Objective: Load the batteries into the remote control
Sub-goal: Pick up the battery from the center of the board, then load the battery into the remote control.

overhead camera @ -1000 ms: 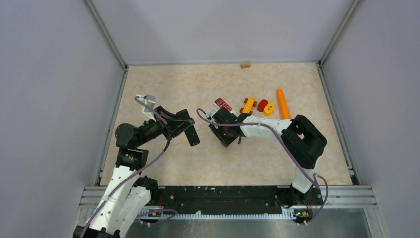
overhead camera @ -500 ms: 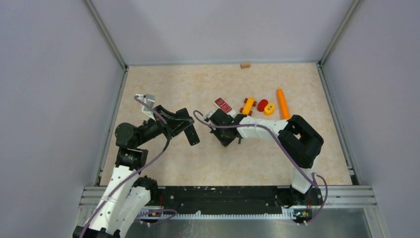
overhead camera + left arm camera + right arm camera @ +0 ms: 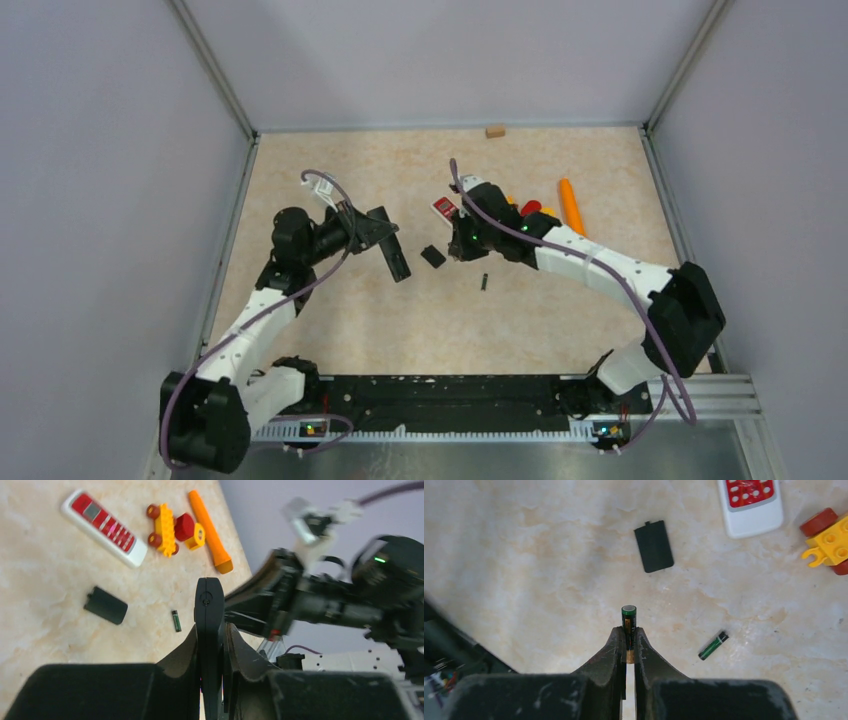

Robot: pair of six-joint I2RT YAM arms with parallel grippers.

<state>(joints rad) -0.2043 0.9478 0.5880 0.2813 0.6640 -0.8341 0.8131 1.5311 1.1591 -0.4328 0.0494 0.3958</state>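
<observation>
My left gripper point(image 3: 386, 236) is shut on the slim black remote control point(image 3: 396, 257), held edge-on above the table; in the left wrist view the gripper point(image 3: 212, 630) clamps the remote point(image 3: 208, 611). My right gripper point(image 3: 460, 244) is shut on one battery point(image 3: 628, 621), green and black with a gold end, sticking out past the gripper point(image 3: 628, 630) above the table. The second battery point(image 3: 484, 281) lies loose on the table and also shows in both wrist views point(image 3: 713, 645) point(image 3: 176, 620). The black battery cover point(image 3: 433, 255) lies flat between the arms point(image 3: 653, 546) point(image 3: 105, 605).
A white and red keypad toy point(image 3: 447, 207) lies far of the cover. A yellow toy car point(image 3: 165, 524), red and yellow pieces point(image 3: 531, 208) and an orange carrot-shaped cone point(image 3: 570, 206) lie at the back right. A small wooden block point(image 3: 495, 130) sits by the back wall.
My right gripper has risen and moved toward the far side with a battery in it, uncovering the cover and the second battery. My left arm has reached forward with the remote.
</observation>
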